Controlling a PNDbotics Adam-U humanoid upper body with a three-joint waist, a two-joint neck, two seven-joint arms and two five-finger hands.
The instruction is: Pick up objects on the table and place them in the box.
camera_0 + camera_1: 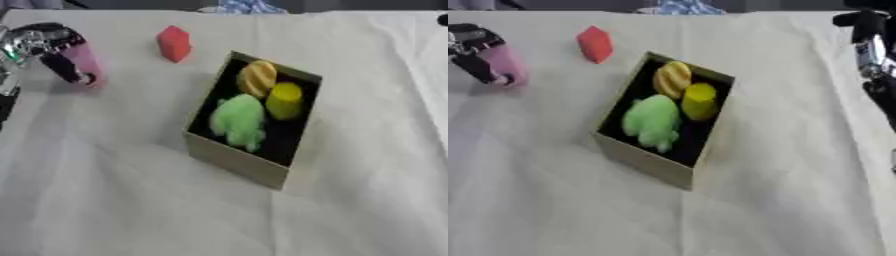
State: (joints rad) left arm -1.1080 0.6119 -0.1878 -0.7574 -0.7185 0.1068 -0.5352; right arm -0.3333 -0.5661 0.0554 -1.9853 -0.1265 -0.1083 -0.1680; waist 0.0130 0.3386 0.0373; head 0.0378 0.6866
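The pink thing (86,62) sits at the far left of the bench (114,200), held by the left hand (44,45): its dark fingers (66,69) curl over the near side of it, and the pink shows behind and beside them. The hand's silver part lies to the left of the fingers, at the view's edge.

To the right of those fingers, a little farther back, a red block (174,43) stands alone on the white cloth, apart from both the hand and the box (236,162).

The box lies right of the fingers and nearer the camera, turned askew on the bench, open on top with a dark inside. In it are 3 things: a green soft toy (237,121) toward the near left wall, a yellow cylinder (284,100) just right of it, and a striped yellow ball (257,78) at the far end, touching the cylinder.

The right hand (874,45) shows mostly in the right eye view, at the upper right edge, well away from the box; whether its fingers are open or closed I cannot tell.
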